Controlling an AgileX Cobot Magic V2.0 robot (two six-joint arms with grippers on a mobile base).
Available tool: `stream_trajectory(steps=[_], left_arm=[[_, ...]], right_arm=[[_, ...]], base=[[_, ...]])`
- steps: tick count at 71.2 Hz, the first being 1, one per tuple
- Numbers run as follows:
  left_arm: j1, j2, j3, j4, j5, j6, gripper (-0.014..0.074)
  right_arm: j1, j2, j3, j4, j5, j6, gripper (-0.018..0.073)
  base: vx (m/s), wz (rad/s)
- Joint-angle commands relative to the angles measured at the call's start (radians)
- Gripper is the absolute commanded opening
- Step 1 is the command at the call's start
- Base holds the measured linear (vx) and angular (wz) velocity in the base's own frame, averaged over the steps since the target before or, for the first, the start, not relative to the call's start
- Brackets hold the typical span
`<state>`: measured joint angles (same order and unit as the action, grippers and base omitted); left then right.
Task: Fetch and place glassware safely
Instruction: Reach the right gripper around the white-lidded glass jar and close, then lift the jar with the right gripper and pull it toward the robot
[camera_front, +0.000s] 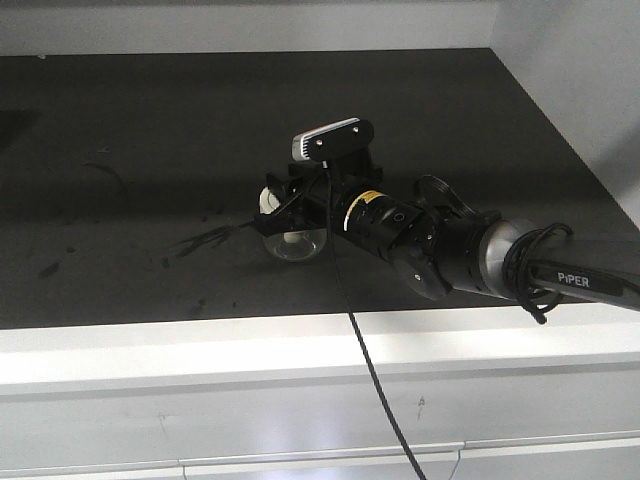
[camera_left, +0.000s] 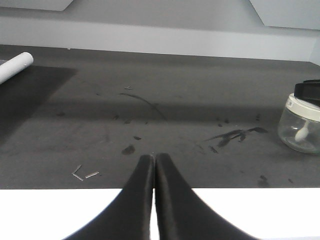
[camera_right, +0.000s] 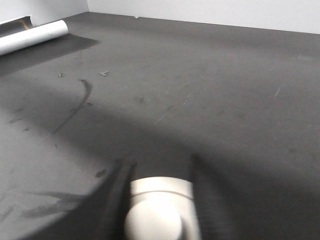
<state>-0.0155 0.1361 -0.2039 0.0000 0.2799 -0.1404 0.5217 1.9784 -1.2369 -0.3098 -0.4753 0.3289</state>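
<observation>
**Left gripper pressed together and empty; right gripper pinching the lidded jar**

The left gripper (camera_left: 153, 159) has its two smooth, tapering black fingers closed flat against each other with nothing between them. It hangs over the white ledge (camera_front: 250, 345) at the near edge of a matte, dark grey countertop (camera_left: 190, 100).

In the left wrist view, a plain white tube (camera_left: 14, 66) with a rounded end lies at 10 o'clock. Dark smeared scuff marks (camera_left: 235, 135) streak the dull surface from the centre toward 3 o'clock. At 3 o'clock stands the glass jar (camera_left: 299, 132), squat, clear and round-bellied, resting on the countertop. It is capped by a wide off-white lid (camera_left: 302, 106). A pale shape shows through the glass, but what it is cannot be told.

In the front view the jar sits just left of centre, and the right gripper (camera_front: 282, 215) reaches it from 4 o'clock. A grey, pill-shaped wrist camera (camera_front: 332, 140) rides above it, and a thin black cable (camera_front: 365, 360) droops toward 6 o'clock.

The right wrist view is blurred. It shows the lid's domed knob (camera_right: 152, 222) at 6 o'clock, with the dark fingers (camera_right: 116, 192) lying against either side of the lid and clasping it.
</observation>
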Motion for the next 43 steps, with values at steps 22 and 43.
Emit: stream_trajectory(steps=[22, 43], left_arm=[[0.001, 0.011, -0.027, -0.011, -0.074, -0.003, -0.0007], [0.001, 0.011, -0.027, -0.011, -0.074, -0.003, -0.0007]], right_arm=[[-0.017, -0.088, -0.019, -0.007, -0.009, -0.002, -0.0008], [-0.074, -0.253, -0.019, -0.036, 0.088, 0.031, -0.0001]], base=[[0.00, 0.00], [0.00, 0.00]])
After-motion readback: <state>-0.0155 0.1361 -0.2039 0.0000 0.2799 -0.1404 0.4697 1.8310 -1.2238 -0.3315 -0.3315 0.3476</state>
